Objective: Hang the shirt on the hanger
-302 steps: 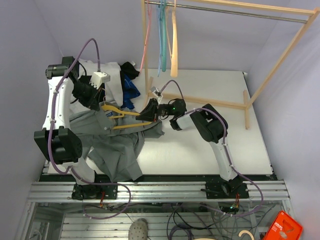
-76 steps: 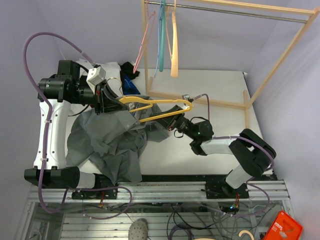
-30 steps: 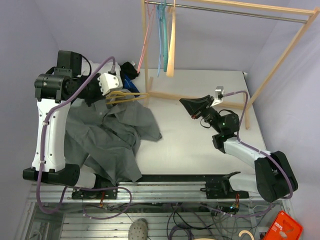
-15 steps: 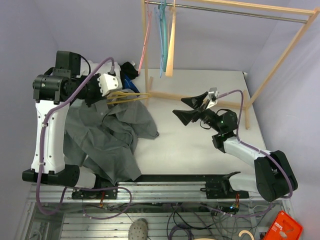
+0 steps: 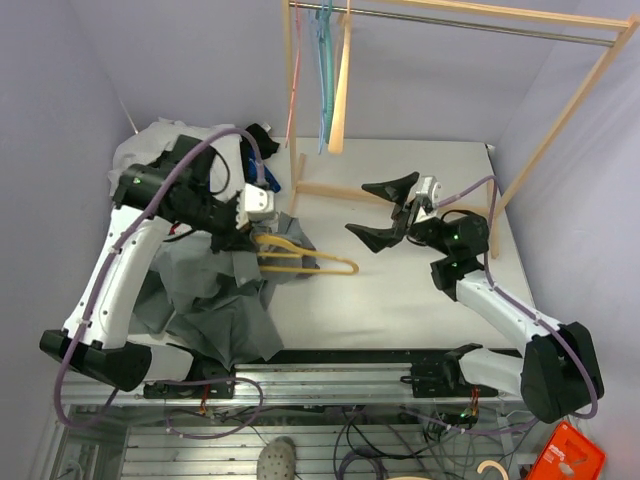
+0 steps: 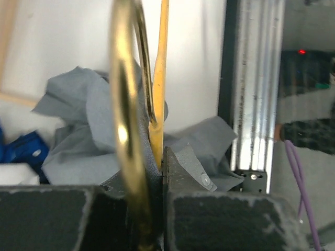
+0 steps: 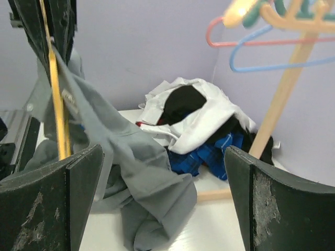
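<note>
The yellow hanger sticks out to the right over the table's left middle, and my left gripper is shut on its left end. In the left wrist view the hanger is pinched between the pads together with a fold of the grey shirt. The rest of the shirt lies crumpled on the table's left side, below the hanger. My right gripper hovers to the right of the hanger tip, wide open and empty. It faces the shirt and the hanger.
A pile of white and blue garments lies at the back left. The wooden rack stands behind, with pink, teal and cream hangers on its rail. Its base bar runs just behind my right gripper.
The left arm swung the hanger from the back left down and toward the table's middle. My right gripper went from shut to wide open.
</note>
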